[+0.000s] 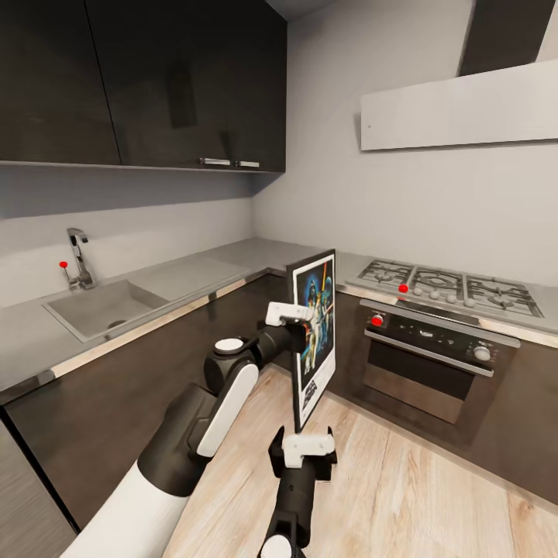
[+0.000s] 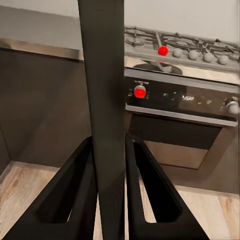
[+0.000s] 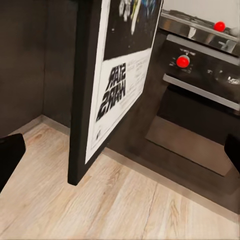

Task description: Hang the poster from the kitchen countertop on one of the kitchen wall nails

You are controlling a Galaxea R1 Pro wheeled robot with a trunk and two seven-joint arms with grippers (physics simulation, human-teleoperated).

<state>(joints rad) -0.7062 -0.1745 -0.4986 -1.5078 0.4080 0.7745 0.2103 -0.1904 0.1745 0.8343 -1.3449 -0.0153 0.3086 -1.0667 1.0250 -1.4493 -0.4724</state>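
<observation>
In the air, by the oven: the poster is held up.
Left gripper: clamped on poster.
Right gripper: spread wide, nothing held.
Left to do: hanging on a nail.

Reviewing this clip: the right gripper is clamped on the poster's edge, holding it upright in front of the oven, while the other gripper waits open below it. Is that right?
Not quite: the arms are swapped. The left gripper is shut on the poster, as the left wrist view shows with its fingers either side of the frame edge. The right gripper waits open below it. The poster is upright in front of the oven.
</observation>
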